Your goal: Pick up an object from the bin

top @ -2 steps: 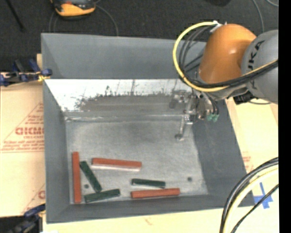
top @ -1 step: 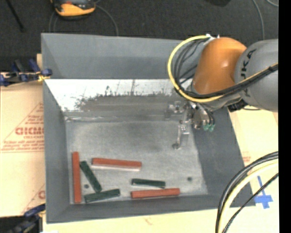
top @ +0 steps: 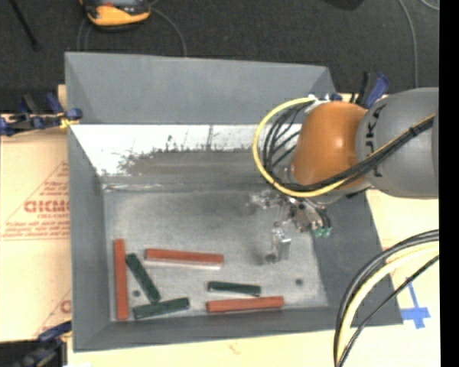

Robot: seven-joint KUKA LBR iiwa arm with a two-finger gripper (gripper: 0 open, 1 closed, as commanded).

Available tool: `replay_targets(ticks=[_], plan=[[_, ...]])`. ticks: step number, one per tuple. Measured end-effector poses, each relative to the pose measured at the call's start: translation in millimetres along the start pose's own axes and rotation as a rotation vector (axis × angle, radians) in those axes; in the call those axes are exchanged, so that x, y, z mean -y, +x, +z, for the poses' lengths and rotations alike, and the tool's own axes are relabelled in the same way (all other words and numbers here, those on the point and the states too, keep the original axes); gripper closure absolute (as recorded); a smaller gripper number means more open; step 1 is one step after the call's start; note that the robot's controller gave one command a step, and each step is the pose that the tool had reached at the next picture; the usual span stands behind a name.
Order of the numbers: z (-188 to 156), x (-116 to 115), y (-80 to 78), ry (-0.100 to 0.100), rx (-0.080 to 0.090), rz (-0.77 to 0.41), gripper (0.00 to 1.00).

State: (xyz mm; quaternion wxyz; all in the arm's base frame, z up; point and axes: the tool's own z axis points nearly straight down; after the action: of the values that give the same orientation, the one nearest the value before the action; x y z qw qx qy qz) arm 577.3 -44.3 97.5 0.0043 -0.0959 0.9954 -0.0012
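My gripper (top: 279,241) hangs low over the right part of the bin floor, under the arm's orange cover. Nearest to it, a little toward the front and left, lies a short dark green stick (top: 233,287). Just in front of that stick, a red-brown stick (top: 245,305) lies along the front wall. Further left is a red-brown stick with a pale edge (top: 183,258). The gripper touches none of them.
At the bin's front left lie two more dark green sticks (top: 141,277) (top: 161,307) and a long red-brown stick (top: 121,280) along the left wall. The arm comes in over the right rim.
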Motion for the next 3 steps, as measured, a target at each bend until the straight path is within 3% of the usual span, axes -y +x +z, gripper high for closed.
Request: replay_targets(ticks=[1, 2, 3], plan=[[21, -15, 16.1, -0.005, -0.011, 0.043, 0.0], [8, -43, 20.7, -0.003, -0.007, 0.309, 0.0], [15, -74, 13.8, -0.002, -0.007, 0.129, 0.0]])
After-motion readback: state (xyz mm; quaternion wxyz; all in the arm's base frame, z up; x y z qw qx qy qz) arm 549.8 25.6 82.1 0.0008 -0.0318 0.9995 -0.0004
